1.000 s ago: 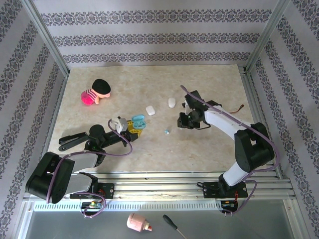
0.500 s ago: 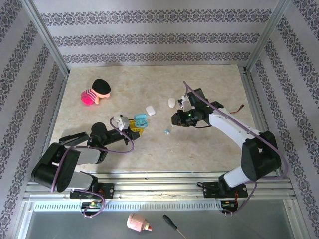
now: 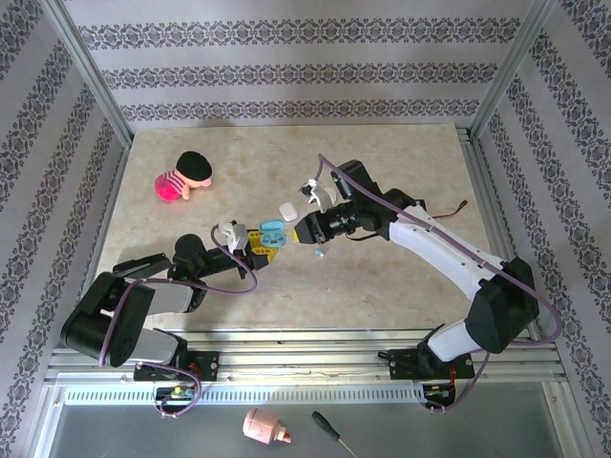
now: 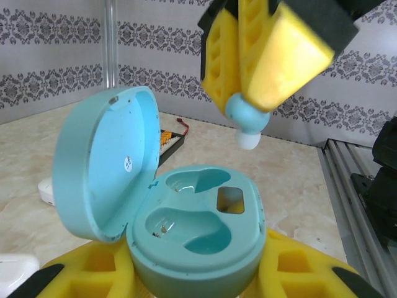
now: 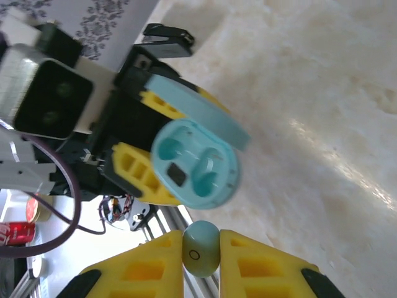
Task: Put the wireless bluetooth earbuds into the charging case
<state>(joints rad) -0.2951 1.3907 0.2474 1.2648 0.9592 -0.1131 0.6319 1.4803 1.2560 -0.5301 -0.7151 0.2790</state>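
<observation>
top: high, rear, looking down on table (image 3: 401, 286) | wrists: close-up | shared: open teal case (image 4: 198, 267)

Pink plush doll (image 3: 183, 176), screwdriver (image 3: 325, 426)

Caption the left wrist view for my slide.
The right gripper holds a pale blue earbud above the open charging case clamped in the left gripper.

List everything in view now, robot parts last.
Open turquoise plastic charging case: one, turquoise, in left end effector.
Pale blue plastic earbud: one, pale blue, in right end effector, over case.
Loose pale blue earbud: one, on table near case.
White pebble-shaped cases: two, mid-table.
Pink plush doll: one, table's far left.
Pink object, black-handled screwdriver: one each, below table's front edge.
End effectors: two, yellow fingers, both shut.
</observation>
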